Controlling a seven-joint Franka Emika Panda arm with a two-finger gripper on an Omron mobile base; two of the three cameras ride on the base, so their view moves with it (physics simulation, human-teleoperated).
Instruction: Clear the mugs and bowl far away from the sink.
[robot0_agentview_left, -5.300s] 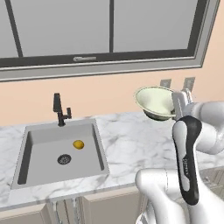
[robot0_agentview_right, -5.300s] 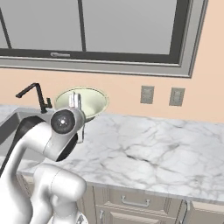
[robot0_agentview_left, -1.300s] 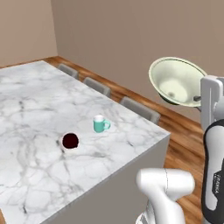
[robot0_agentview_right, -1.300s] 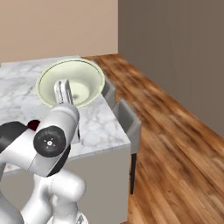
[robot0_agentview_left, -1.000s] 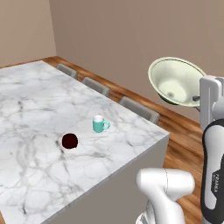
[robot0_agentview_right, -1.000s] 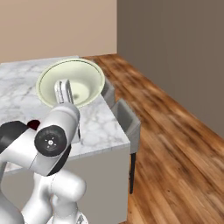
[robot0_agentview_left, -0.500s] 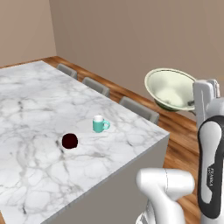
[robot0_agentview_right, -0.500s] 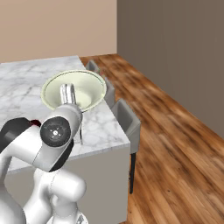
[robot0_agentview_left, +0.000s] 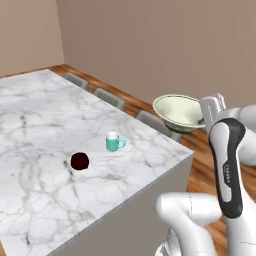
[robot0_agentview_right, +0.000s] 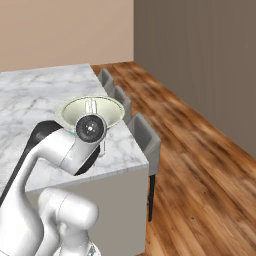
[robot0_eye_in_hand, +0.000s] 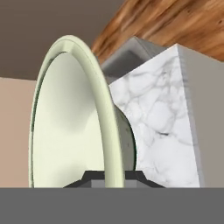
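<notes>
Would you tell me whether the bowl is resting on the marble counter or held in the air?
Held in the air. The gripper is shut on the bowl rim, off the marble counter edge.

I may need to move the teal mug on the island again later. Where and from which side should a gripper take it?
Judging by its pose, the teal mug stands upright with its mouth open upward and its handle toward the chairs. Come straight down and pinch the rim on the side away from the handle. The round maroon object stands apart, so it leaves room.
</notes>
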